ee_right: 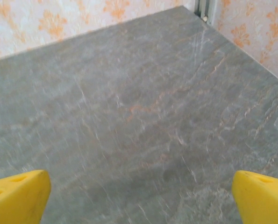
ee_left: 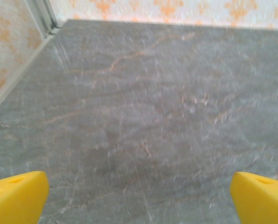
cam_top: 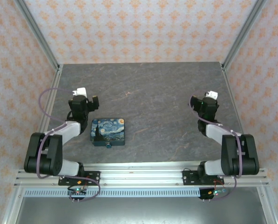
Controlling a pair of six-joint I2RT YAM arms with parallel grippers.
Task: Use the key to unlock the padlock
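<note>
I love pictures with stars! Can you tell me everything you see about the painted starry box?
The starry-night box is a small flat rectangle with rounded corners. Its lid shows swirly blue sky, yellow stars and a dark tree shape. It looks closed and lies flat on the grey stone-look table, close beside the left arm. A tiny teal padlock sits at the middle of its near edge. I can't tell its material.
</note>
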